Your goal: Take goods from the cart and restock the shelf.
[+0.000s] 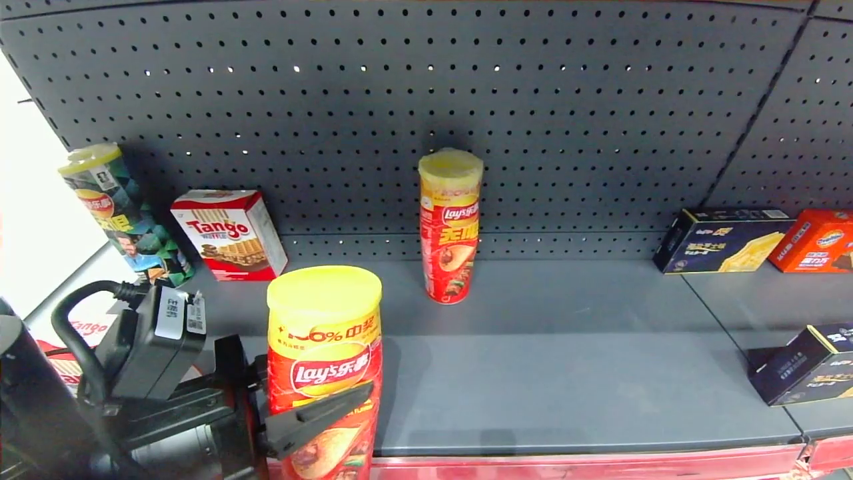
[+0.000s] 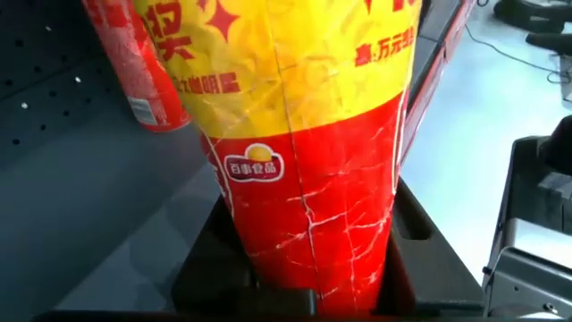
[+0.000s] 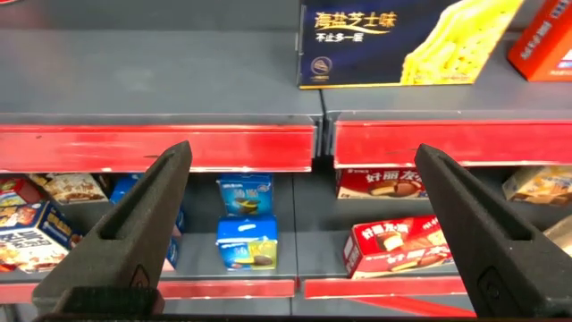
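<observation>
Nearest us, our left gripper (image 1: 303, 417) clamps a crisp can (image 1: 324, 347) upright at the front edge of the shelf (image 1: 566, 380); we judge it is not yet set down. Farther back, a matching can (image 1: 450, 227) already stands by the pegboard (image 1: 533, 133). Our right gripper (image 3: 304, 150) gapes wide, holding nothing.

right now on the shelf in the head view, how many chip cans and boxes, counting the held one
chip cans: 3, held red can, standing red can, dark can
boxes: 5, two wafer boxes, back dark box, front dark box, orange box
total: 8
</observation>
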